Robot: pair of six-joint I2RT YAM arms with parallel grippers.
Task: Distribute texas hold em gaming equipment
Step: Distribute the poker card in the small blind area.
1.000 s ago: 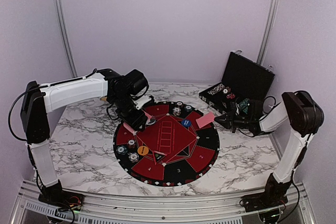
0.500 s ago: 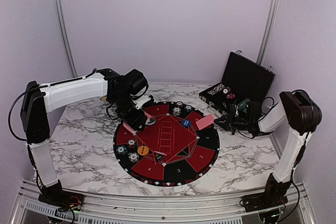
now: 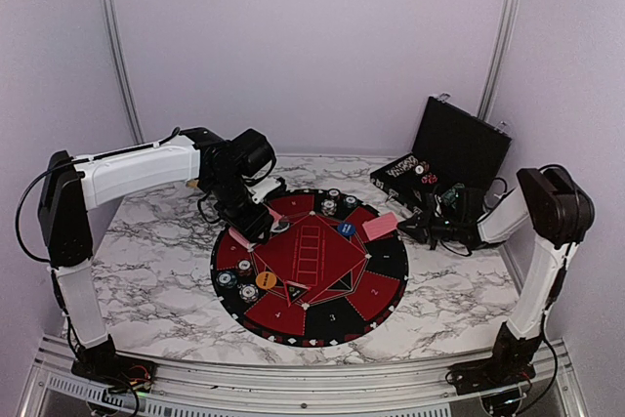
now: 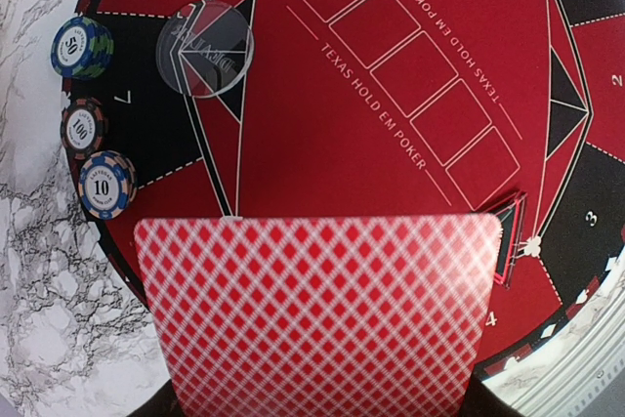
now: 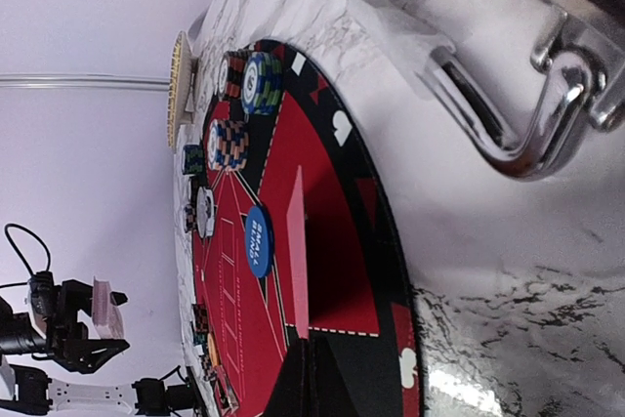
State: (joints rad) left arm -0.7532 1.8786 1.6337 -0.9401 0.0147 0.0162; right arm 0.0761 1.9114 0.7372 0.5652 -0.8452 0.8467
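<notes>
Because every seat presumably wants cards, the left tool [image 3: 253, 230] clasps a red-backed card [image 4: 312, 319] by its edges over the rim of the mat [image 3: 387, 263]. Opposite, the right tool [image 3: 410, 229] pinches another card [image 3: 381, 228].

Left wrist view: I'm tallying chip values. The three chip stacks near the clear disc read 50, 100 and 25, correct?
No. The lowest one reads 10, not 25. The left wrist view shows the 50 stack, the 100 stack and the 10 stack near the clear disc.
</notes>
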